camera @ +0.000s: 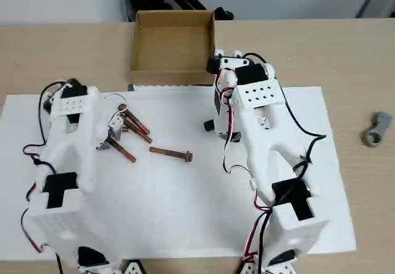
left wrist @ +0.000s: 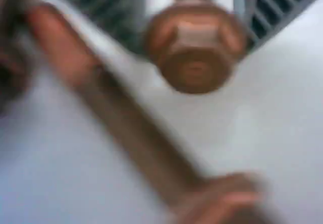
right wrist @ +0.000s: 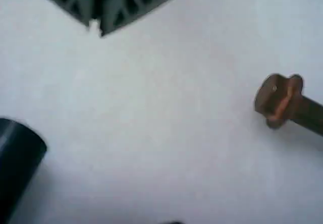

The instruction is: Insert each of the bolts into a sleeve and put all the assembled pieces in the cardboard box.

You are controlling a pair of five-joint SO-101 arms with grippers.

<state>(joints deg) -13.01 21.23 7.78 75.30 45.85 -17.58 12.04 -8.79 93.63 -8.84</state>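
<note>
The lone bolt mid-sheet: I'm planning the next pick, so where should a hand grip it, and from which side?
Grip the lone bolt on its plain shank near the middle, coming straight down and closing across its length. It lies flat on the white sheet, apart from the other bolts, so both flanks look free. Its flanged head is wider and would likely seat worse.

coppery metal bolts (camera: 170, 153), matt brown cardboard box (camera: 173, 76), smooth white sheet (camera: 185, 212)

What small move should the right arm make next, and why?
Probably ease the right claw onto the black sleeve lying beside it: the box is empty and the bolts lie bare on the white sheet, so a sleeve likely needs gripping first.
</note>
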